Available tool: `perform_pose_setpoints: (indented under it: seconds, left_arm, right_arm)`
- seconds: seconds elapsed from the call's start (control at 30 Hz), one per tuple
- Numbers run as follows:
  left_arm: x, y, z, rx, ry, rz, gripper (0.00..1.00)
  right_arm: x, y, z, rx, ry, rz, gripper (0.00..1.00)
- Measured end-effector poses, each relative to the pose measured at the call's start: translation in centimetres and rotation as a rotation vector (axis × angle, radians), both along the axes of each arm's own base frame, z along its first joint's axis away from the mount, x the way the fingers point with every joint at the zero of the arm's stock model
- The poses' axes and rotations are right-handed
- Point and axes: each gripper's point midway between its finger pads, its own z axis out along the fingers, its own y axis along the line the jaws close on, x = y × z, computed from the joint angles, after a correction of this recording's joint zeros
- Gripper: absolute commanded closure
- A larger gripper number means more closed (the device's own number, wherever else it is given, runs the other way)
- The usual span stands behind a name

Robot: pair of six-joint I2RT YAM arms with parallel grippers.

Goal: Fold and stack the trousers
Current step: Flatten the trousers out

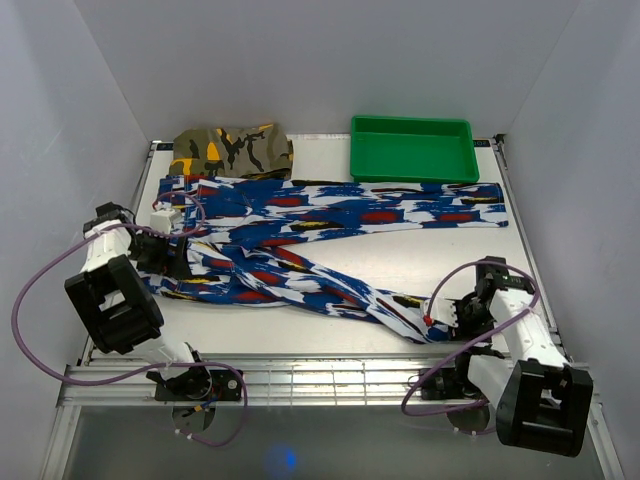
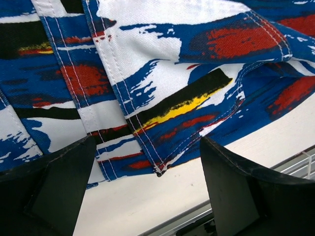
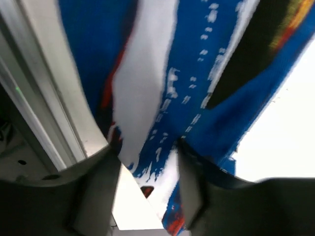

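The blue-print trousers (image 1: 300, 215) lie spread on the table, waist at the left. One leg runs along the back to the right. The other leg runs diagonally to the front right. My left gripper (image 1: 170, 250) is at the waist end with its jaws open. In the left wrist view (image 2: 147, 142) a stitched corner of the trousers (image 2: 160, 167) lies between the spread fingers, just above the table. My right gripper (image 1: 450, 318) is at the hem of the diagonal leg. In the blurred right wrist view (image 3: 147, 147) its fingers are about half open with trouser fabric (image 3: 147, 98) between them.
A folded camouflage garment (image 1: 232, 150) lies at the back left, touching the trousers' waist. A green tray (image 1: 410, 170) stands at the back, right of the middle. Bare table (image 1: 450, 255) lies between the two legs. The metal front rail (image 1: 330, 380) runs along the near edge.
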Motion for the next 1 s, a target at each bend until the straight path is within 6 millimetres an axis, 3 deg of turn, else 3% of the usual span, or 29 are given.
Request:
perform_pose_setpoints:
  seconds: [0.03,0.07,0.1,0.17,0.27,0.4,0.5,0.6,0.73,0.83,0.9,0.93,0.97,1.0]
  left_arm:
    - [-0.2,0.0,-0.2,0.003,0.006,0.0,0.04]
    - [-0.2,0.0,-0.4,0.006,0.007,-0.001,0.04]
    - [-0.3,0.1,-0.6,0.01,0.009,-0.003,0.05]
    - [-0.3,0.3,-0.9,0.022,0.008,-0.004,0.06]
    - [-0.2,0.6,-1.1,0.041,0.004,-0.008,0.09]
    - [-0.2,1.3,-2.0,0.085,-0.001,-0.026,0.11]
    - [-0.4,1.8,-3.1,0.106,0.021,-0.038,0.11]
    - [-0.4,2.2,-4.0,0.113,0.047,-0.038,0.12]
    - [-0.3,2.5,-4.4,0.122,0.059,-0.037,0.11]
    - [0.0,3.2,-4.4,0.152,0.052,-0.045,0.12]
    - [-0.1,3.6,-4.3,0.161,0.051,-0.047,0.11]
    - [-0.2,3.8,-4.3,0.163,0.05,-0.045,0.11]
    - [-0.2,4.1,-4.0,0.159,0.047,-0.038,0.08]
    - [-0.2,4.4,-3.8,0.155,0.045,-0.031,0.07]
  right_arm:
    - [0.3,-0.1,0.0,-0.002,-0.006,-0.009,0.58]
    - [0.7,0.0,0.1,0.002,-0.005,-0.021,0.85]
    - [1.2,-0.1,0.4,0.007,0.002,-0.049,0.92]
    - [2.0,0.0,1.0,0.015,-0.004,-0.068,0.92]
    - [3.9,0.3,3.4,0.046,-0.029,-0.105,0.92]
    - [7.6,1.6,8.9,0.139,-0.077,-0.145,0.92]
    - [10.3,2.5,12.0,0.204,-0.088,-0.186,0.92]
    - [12.3,2.9,11.4,0.244,0.03,-0.245,0.92]
    - [16.0,2.6,6.0,0.259,0.27,-0.382,0.88]
    - [17.1,1.4,1.8,0.26,0.413,-0.512,0.78]
    - [17.8,0.4,0.8,0.287,0.457,-0.617,0.53]
    - [18.2,-0.2,1.0,0.305,0.467,-0.669,0.27]
    - [19.0,-1.0,1.5,0.316,0.444,-0.717,0.22]
    - [19.8,-1.7,1.9,0.328,0.414,-0.736,0.04]
